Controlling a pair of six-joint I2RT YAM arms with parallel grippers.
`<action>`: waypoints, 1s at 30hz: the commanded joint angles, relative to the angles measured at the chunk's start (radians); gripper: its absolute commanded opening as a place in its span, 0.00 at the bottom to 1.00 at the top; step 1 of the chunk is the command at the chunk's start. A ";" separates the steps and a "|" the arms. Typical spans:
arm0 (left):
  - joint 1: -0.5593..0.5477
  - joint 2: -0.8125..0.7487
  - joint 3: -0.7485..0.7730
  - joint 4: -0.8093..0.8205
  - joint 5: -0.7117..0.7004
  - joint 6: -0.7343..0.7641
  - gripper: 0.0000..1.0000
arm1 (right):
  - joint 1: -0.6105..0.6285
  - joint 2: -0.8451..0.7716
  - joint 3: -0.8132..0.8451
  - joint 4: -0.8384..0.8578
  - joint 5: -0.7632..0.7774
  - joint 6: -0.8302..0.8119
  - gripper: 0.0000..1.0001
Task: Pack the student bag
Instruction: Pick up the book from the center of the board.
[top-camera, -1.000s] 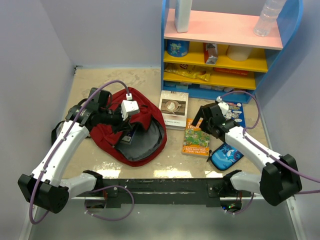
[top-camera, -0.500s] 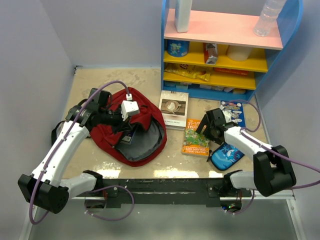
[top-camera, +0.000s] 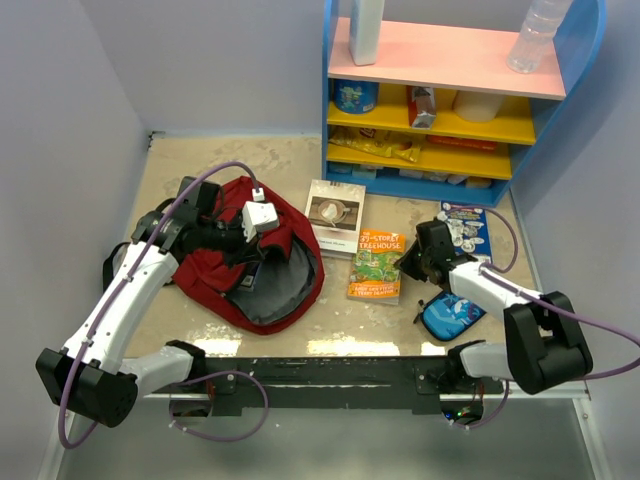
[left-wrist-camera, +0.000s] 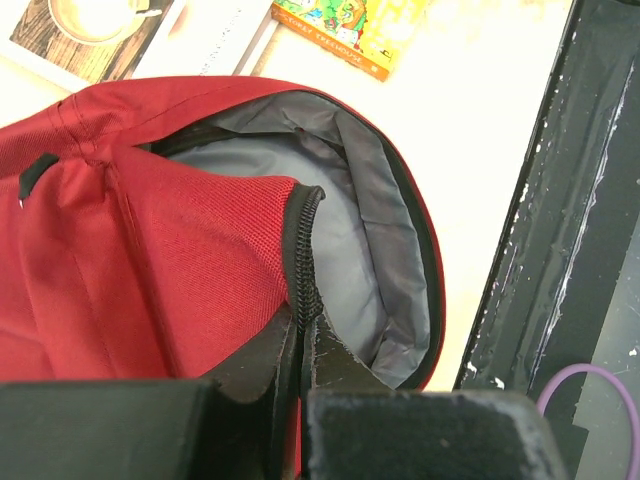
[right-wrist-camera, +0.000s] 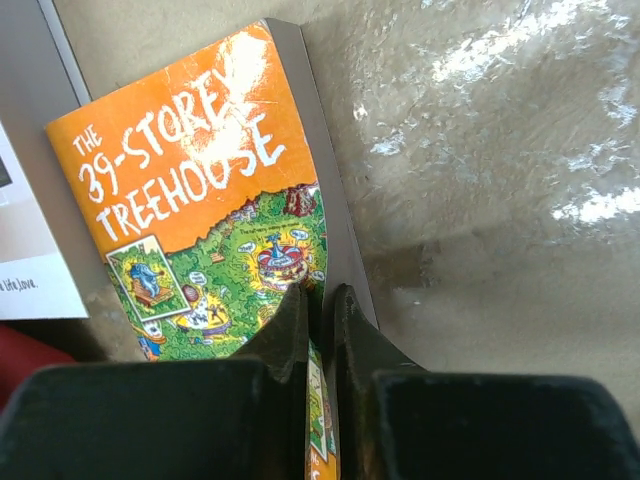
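Plainly the large dark red soft fabric backpack (top-camera: 210, 285) lay directly under the left gripper (left-wrist-camera: 305, 338). Its jaws were pressed together on the black-zippered rim of the mouth, lifting the flap so the dark grey lining (left-wrist-camera: 350, 240) gaped just ahead of the fingertips. Beyond that opening, further out from the same gripper, lay a white softcover book with a coffee-cup photo (top-camera: 335, 212), and just beside it the orange paperback storybook (right-wrist-camera: 190, 190). The right gripper (right-wrist-camera: 322, 305) had its empty, closed jaws against that paperback's near edge, with the backpack's mouth well off to its left. The step looked like carrying the paperback into the backpack. Done well, the pinch would be firm enough that the thin cover could not slip, the paperback would travel low past the white book, and the left gripper would hold the rim high.
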 joint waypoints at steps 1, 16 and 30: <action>-0.006 -0.023 -0.002 0.032 0.031 0.012 0.00 | 0.013 0.042 -0.066 -0.031 -0.054 0.012 0.00; -0.006 -0.019 0.004 0.035 0.034 0.012 0.00 | 0.011 -0.412 0.077 -0.284 -0.261 0.075 0.00; -0.006 -0.005 0.006 0.061 0.027 -0.006 0.00 | 0.031 -0.578 0.155 -0.270 -0.522 0.222 0.00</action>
